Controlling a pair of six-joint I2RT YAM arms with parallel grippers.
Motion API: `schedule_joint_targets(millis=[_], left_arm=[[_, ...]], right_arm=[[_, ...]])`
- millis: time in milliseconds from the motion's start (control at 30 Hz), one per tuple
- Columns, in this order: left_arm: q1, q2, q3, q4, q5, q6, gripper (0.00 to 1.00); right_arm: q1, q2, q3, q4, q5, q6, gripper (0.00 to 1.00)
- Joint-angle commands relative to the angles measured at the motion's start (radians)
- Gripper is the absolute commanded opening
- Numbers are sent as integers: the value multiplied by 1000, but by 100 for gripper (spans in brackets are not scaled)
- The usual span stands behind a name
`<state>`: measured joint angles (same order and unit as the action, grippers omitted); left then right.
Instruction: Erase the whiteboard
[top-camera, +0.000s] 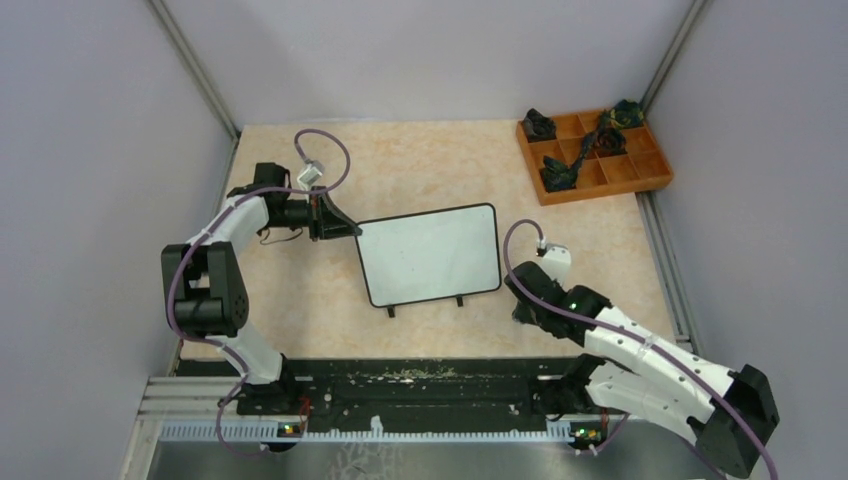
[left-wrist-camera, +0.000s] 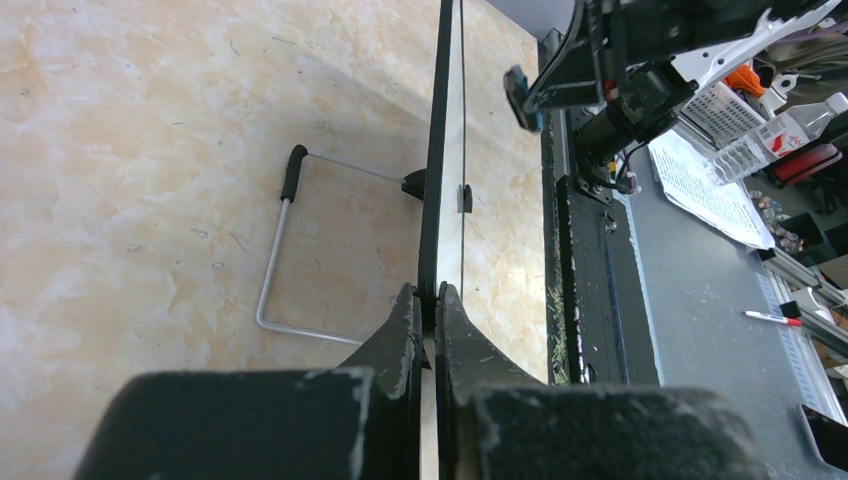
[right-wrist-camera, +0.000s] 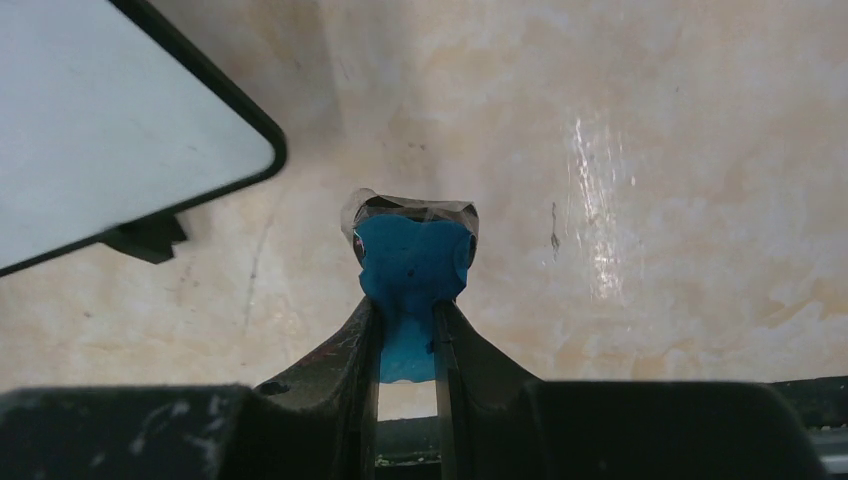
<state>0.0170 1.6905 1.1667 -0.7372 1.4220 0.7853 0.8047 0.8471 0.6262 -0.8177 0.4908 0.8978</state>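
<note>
The whiteboard (top-camera: 430, 253) stands tilted in the middle of the table on two little black feet, its face blank white. My left gripper (top-camera: 340, 226) is shut on its left edge; in the left wrist view the jaws pinch the black frame (left-wrist-camera: 432, 200), and the wire stand (left-wrist-camera: 275, 260) shows behind. My right gripper (top-camera: 524, 305) sits low by the board's lower right corner, shut on a blue eraser (right-wrist-camera: 410, 280) whose tip is in the air above the table. The board's corner (right-wrist-camera: 120, 130) shows at the upper left of the right wrist view, apart from the eraser.
An orange compartment tray (top-camera: 640, 172) with several dark crumpled cloths stands at the back right. Grey walls close in the left, back and right. A black rail (top-camera: 420, 385) runs along the near edge.
</note>
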Motion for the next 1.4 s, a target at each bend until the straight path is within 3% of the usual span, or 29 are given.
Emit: schedule_joint_targets(millis=[0, 333, 467, 733, 1367], left_arm=[[-20, 20, -7, -23, -109, 47, 0], [-20, 47, 28, -102, -112, 95, 3], [-20, 49, 27, -90, -123, 83, 14], [-20, 46, 22, -83, -137, 79, 29], [-20, -3, 20, -45, -160, 18, 43]], right_arm=[[-46, 7, -102, 172, -108, 50, 0], [-51, 49, -143, 212, -118, 45, 2], [-53, 53, -142, 220, -132, 35, 21], [-55, 70, -146, 232, -143, 31, 43], [-55, -18, -92, 150, -79, 8, 46]])
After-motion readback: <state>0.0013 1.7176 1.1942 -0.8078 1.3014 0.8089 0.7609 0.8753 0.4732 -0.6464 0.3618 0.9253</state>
